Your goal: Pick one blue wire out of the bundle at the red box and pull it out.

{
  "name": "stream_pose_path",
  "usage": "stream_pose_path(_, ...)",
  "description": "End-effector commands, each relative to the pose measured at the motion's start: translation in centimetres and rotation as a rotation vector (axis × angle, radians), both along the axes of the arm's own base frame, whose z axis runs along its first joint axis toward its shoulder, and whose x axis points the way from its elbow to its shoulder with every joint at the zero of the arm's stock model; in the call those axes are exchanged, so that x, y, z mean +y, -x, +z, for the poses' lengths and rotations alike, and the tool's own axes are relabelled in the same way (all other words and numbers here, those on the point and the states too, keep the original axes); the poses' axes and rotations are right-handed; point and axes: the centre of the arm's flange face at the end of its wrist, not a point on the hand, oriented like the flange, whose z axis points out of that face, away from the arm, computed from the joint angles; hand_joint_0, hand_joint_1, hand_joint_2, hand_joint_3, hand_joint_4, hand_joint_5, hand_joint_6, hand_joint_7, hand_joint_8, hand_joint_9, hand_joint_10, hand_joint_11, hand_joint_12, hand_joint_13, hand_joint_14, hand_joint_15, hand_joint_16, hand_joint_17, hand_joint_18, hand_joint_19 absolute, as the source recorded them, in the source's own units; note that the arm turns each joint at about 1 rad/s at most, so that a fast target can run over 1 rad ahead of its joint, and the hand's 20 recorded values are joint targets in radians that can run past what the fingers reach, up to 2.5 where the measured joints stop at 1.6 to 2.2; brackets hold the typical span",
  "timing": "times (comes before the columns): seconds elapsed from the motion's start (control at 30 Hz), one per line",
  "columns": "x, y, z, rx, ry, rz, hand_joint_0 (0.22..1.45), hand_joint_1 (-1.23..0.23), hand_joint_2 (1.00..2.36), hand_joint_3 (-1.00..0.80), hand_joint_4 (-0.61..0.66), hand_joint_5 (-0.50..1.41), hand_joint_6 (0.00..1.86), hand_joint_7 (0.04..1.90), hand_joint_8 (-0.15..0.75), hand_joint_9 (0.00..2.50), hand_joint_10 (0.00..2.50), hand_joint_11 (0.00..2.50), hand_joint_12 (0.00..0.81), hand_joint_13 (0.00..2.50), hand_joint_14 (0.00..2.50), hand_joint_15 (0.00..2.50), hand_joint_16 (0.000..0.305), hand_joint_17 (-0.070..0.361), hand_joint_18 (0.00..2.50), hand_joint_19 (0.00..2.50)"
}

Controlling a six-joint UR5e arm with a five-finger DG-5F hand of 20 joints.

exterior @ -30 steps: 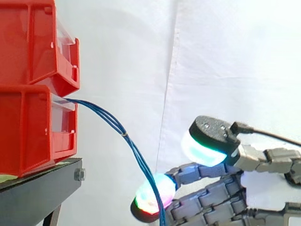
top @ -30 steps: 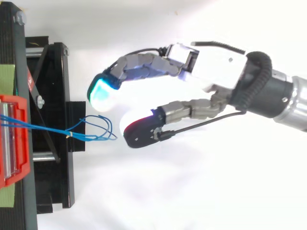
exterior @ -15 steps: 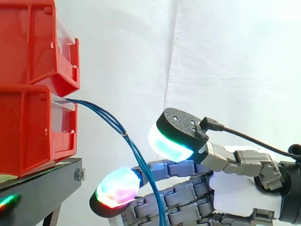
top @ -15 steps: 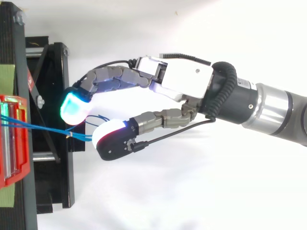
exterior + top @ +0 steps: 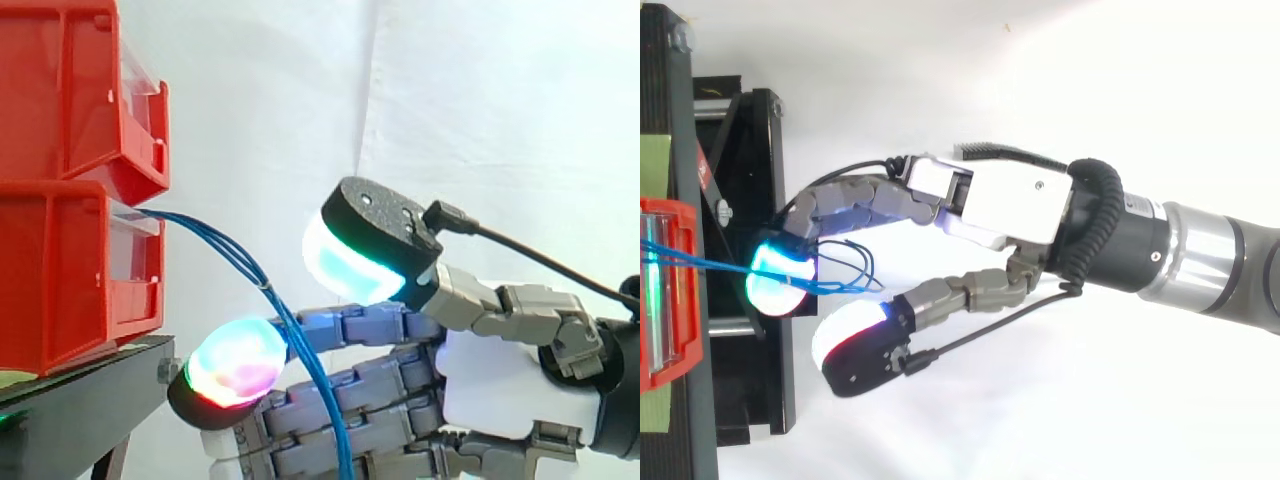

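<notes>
Curtain (image 5: 480,120) white in bg, red bins (image 5: 60,280) on blk stand (image 5: 80,410), blue wires (image 5: 225,245) out of lower bin, hand (image 5: 1010,205) at wires, fingers (image 5: 855,205) spread, nothing held

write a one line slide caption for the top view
Open hand with a glowing fingertip under the blue wires leading out of the red box on the black stand, thumb apart.

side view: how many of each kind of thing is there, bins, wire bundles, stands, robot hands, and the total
red bins: 2
blue wire bundle: 1
black stand: 1
hand: 1
total: 5
</notes>
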Motion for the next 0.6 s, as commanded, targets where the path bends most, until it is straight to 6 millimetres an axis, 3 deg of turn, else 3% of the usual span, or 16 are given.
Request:
stream_pose_path(0.0, 0.2, -0.2, 0.4, -0.009, 0.004, 0.0, 0.51, -0.61, 1.0, -0.48, 0.33, -0.12, 0.5, 1.04, 0.28, 0.63, 0.01, 0.2, 0.385, 0.37, 0.0, 0.13, 0.059, 0.133, 0.3, 0.37)
stream_pose_path(0.57, -1.1, -0.1, 0.3, 0.018, 0.004, -0.022, 0.52, -0.62, 1.0, -0.47, 0.32, -0.12, 0.5, 1.06, 0.279, 0.63, 0.01, 0.2, 0.384, 0.38, 0.01, 0.14, 0.059, 0.132, 0.3, 0.37)
